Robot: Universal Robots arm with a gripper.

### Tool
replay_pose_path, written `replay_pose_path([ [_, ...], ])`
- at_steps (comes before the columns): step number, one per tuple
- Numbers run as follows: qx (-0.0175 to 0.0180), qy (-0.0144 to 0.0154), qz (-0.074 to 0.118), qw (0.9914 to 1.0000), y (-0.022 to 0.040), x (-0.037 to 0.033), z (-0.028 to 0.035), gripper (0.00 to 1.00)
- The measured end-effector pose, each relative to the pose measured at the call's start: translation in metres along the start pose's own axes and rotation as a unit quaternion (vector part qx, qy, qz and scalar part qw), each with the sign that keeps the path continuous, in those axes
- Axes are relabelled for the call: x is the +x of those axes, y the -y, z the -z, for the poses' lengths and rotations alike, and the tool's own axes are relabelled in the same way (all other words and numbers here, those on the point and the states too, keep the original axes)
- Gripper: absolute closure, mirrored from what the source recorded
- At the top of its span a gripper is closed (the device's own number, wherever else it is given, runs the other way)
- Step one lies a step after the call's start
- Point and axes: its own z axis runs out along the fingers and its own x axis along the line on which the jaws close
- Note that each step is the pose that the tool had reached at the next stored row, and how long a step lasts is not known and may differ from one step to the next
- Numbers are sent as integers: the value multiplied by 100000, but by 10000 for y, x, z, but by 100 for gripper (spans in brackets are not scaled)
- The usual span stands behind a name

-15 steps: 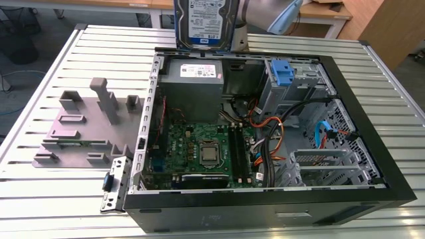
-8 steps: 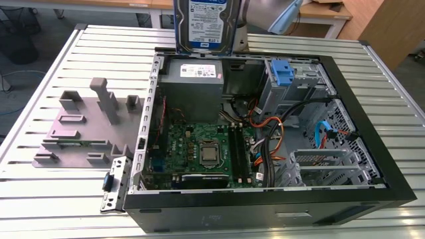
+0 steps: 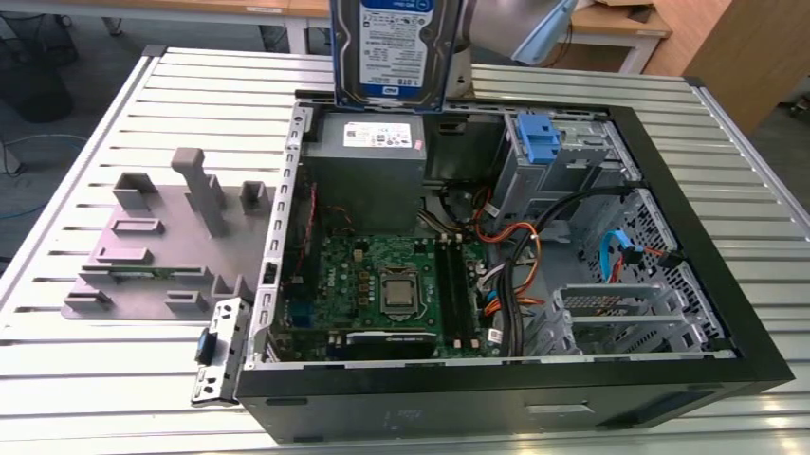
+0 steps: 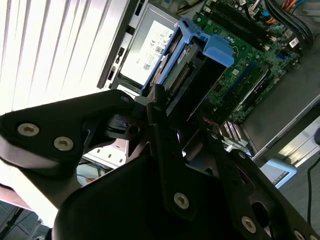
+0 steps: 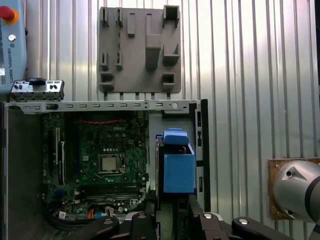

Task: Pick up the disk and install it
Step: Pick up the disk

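Note:
The disk (image 3: pixel 393 47) hangs upright in the air over the back edge of the open computer case (image 3: pixel 506 384), just above the grey power-supply box (image 3: pixel 367 166); its white-and-blue label faces the exterior camera. In both wrist views I see the disk edge-on, with its blue carrier (image 5: pixel 178 172) toward the case. My gripper (image 4: pixel 182 125) is shut on the disk (image 4: pixel 192 85), one black finger (image 4: pixel 162 135) on each flat side. Below the disk lie the power supply (image 4: pixel 147 47) and the green motherboard (image 4: pixel 250 65).
The case lies on its side on a slatted metal table (image 3: pixel 114 379), with the motherboard (image 3: pixel 379 284), loose cables (image 3: pixel 519 251) and a bare blue bracket (image 3: pixel 538 142) in the drive cage. A grey fixture plate (image 3: pixel 165 237) sits at the exterior view's left.

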Motion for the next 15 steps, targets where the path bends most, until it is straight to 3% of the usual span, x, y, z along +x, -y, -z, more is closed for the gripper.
replay_pose_path([
  [15,0,-1,1,100000,7,76,5,65],
])
